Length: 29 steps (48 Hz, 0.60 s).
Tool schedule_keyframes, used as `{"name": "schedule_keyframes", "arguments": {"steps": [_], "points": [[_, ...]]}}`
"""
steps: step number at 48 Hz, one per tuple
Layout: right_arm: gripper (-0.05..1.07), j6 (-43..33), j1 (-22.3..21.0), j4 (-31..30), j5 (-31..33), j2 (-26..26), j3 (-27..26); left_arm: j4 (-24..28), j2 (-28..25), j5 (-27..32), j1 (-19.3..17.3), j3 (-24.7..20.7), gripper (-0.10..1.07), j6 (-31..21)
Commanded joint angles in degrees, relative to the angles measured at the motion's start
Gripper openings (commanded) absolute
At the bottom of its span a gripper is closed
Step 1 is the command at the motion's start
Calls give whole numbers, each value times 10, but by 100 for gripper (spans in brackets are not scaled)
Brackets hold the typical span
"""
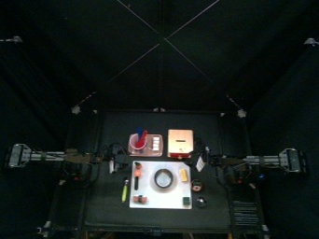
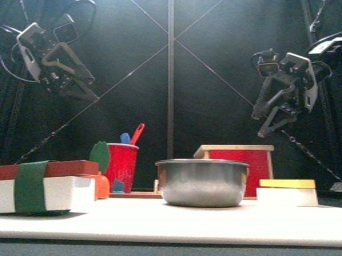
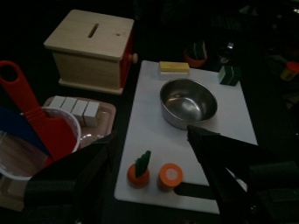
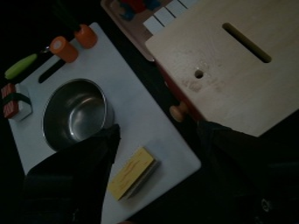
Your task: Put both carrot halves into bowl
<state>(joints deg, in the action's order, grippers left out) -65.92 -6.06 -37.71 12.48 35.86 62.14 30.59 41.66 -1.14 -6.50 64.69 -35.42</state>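
- Two carrot halves [image 3: 156, 173] side by side at the white board's [image 3: 239, 114] end, near the left gripper [image 3: 152, 179], jaws spread wide, empty.
- Bowl [image 3: 187, 101] mid-board, beyond them.
- Right gripper [image 4: 158, 171] farther off; jaws apart, empty.

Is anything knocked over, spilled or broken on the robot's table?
Nothing stands out. The bowl sits upright and empty on the white mat, and the carrot halves lie together near one end. Nothing looks spilled or broken.

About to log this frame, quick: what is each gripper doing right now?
Left gripper: open, holding nothing, above the carrot halves.
Right gripper: open, holding nothing, off the white board's corner by the wooden box.
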Motion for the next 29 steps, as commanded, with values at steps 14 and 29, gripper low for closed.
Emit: {"name": "schedule_keyframes", "arguments": {"steps": [14,29], "points": [[100,3,1,4,-2,2,-10,5,-21,-18,-7,4,97,11],[100,2,-1,7,-2,2,-10,4,-120,-79,-5,20,97,41]]}}
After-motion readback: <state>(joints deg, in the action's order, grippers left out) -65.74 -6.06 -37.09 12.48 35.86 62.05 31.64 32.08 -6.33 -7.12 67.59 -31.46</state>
